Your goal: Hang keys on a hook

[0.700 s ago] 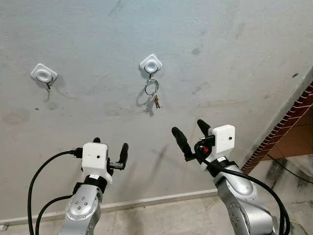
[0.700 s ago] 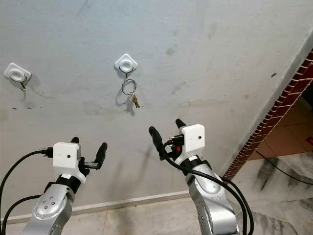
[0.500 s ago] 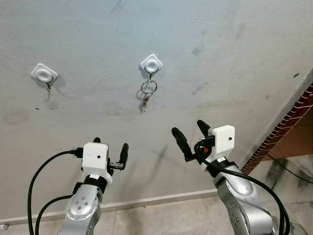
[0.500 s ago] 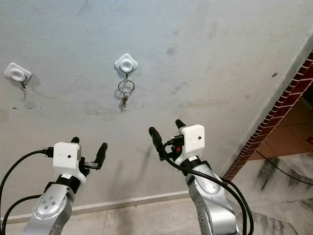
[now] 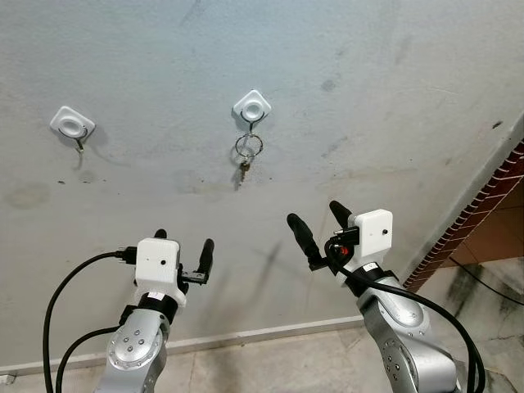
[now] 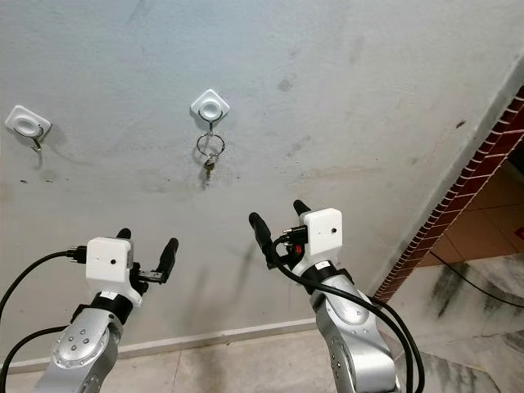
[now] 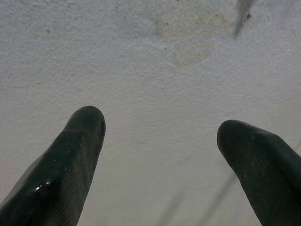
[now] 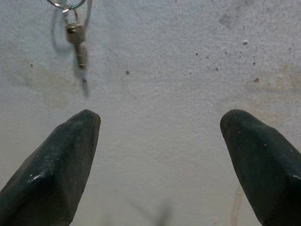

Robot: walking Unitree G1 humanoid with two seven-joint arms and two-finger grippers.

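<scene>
Left eye view: grey wall (image 5: 393, 82) | keys (image 5: 244, 166) on hook (image 5: 251, 109) | both pincers agape, empty

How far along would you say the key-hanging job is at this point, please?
It looks done: the keys hang by their ring from the middle hook on the wall. Nothing is in hand; the right gripper and left gripper are both open and empty, below the keys. The other hook is bare. Nothing appears left but lowering the arms.
</scene>
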